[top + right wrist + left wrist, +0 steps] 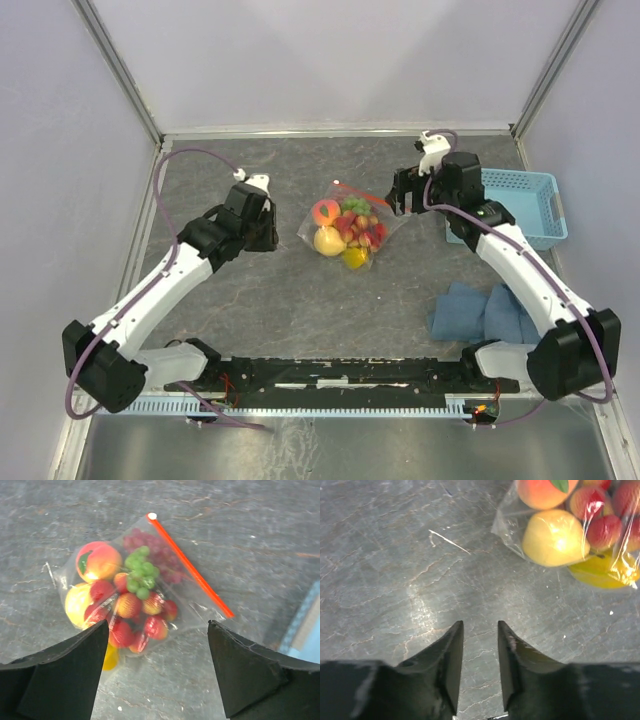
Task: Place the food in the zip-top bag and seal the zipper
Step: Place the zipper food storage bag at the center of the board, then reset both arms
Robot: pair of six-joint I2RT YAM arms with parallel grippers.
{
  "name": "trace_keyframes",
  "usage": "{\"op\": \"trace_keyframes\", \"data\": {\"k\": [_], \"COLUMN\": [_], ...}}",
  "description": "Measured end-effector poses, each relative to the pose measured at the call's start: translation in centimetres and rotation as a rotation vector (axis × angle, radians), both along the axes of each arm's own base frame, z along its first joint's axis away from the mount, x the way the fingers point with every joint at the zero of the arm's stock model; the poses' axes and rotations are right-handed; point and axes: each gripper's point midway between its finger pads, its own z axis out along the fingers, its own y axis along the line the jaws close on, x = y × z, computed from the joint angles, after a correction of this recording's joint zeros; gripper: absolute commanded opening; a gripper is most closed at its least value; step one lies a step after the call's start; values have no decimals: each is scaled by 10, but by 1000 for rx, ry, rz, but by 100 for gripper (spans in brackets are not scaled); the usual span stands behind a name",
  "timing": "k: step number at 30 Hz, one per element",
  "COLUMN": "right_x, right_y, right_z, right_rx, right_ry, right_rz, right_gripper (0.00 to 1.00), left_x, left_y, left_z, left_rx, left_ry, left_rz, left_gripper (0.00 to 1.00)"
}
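The small colourful fruits (132, 597) lie inside the clear crinkly zip-top bag (200, 605) on the grey surface (270, 300), its red-orange zipper strip (190, 567) apparently sealed, so the task looks done, with the left end effector (480, 630) narrow, the right end effector (157, 625) wide, both empty.

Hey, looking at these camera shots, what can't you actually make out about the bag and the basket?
- Right wrist: zipper shows, but whether it is pressed shut is too fine to tell.
- Left wrist: zip-top bag cut off by top and right edges.
- Right wrist: yellow fruit half hidden by a finger.
- Top view: basket partly behind the right arm.
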Motion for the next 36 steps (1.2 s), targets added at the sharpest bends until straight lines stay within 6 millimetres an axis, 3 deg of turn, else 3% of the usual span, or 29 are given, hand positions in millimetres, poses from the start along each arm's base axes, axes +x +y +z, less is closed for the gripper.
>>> {"op": "trace_keyframes", "data": {"k": [2,9,15,20,23,28,36], "right_x": [-4,-41,-93,-131,-147,-163,-166], "right_y": [-12,-66,-113,-140,-152,-165,-170], "right_z": [3,29,73,86,83,75,69], "right_rx": [-22,-89,-50,1,16,29,48], "right_ry": [-8,-80,-240,-344,-379,-410,-405], "right_rz": [-56,-271,-448,-542,-583,-629,-666], "right_gripper": [99,99,99,99,99,99,99], "left_x": [2,-2,-26,-49,-58,-68,-73], "left_y": [11,45,79,107,117,125,131], "left_z": [4,49,107,139,143,128,138], "left_rx": [-10,-48,-148,-234,-269,-300,-334], "left_ry": [-18,-196,-451,-631,-699,-751,-810], "left_rz": [44,161,257,333,361,374,385], "left_gripper": [58,78,93,99,100,100,100]}}
